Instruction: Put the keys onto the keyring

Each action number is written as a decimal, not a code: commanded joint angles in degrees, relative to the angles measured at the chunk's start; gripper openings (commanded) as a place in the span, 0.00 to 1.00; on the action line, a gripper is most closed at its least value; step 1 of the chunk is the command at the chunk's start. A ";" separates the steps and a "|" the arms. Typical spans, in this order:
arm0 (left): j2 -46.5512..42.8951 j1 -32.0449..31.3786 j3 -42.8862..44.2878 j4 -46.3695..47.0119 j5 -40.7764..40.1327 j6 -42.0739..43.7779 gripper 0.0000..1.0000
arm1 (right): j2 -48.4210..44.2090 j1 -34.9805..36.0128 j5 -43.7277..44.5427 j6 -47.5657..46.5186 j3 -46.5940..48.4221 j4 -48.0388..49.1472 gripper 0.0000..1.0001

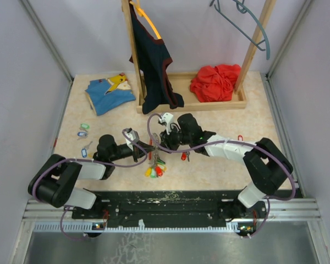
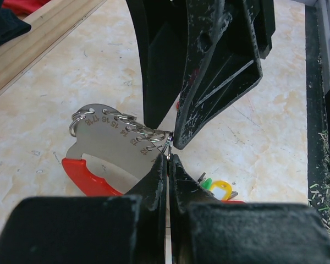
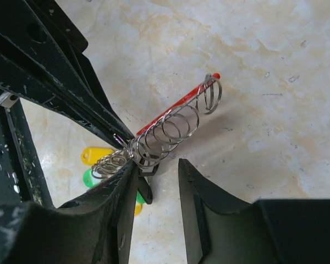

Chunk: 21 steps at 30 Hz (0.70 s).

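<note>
two arms meet at frame centre above marbled table (image 1: 225, 170). left gripper (image 2: 168, 159) fingers pressed together, tips nipping keyring (image 2: 157, 135) partway along ring row on numbered steel plate (image 2: 99, 146). right gripper (image 3: 158, 164) fingers spread, one tip against rings. bunch of tagged keys (image 1: 154, 169) lies just below grippers. loose keys (image 1: 83, 132) at centre left, well apart.

I'm looking at a mottled beige counter (image 1: 220, 171). On it lie a folded blue garment (image 1: 109, 94) far left, a wooden rack's base (image 1: 209, 106) behind, and loose tagged keys (image 1: 83, 133) at left.
</note>
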 commanded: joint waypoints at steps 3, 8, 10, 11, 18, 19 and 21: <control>-0.46 0.16 1.51 1.48 3.16 0.35 0.00 | 1.16 -0.90 -0.17 -1.15 3.36 2.59 0.24; -0.73 0.16 1.51 1.55 6.07 0.92 0.00 | 0.96 -2.06 -3.06 0.15 3.88 3.38 0.16; -0.43 0.22 1.72 1.68 7.67 0.82 0.00 | 1.13 -2.09 -4.06 0.52 4.58 3.10 0.16; -0.19 0.11 1.78 1.92 8.30 0.70 0.00 | 1.35 -2.07 -4.71 0.72 4.97 2.92 0.16; 0.10 0.06 1.38 3.88 8.57 -0.44 0.00 | 2.40 -2.14 -4.27 2.19 6.36 0.84 0.20; -0.19 0.19 1.24 3.82 7.88 -0.45 0.00 | 1.71 -2.30 -3.11 2.13 5.59 0.83 0.21; -0.72 0.16 1.12 3.08 6.80 0.03 0.00 | -0.21 -3.47 -3.20 2.81 3.06 2.39 0.25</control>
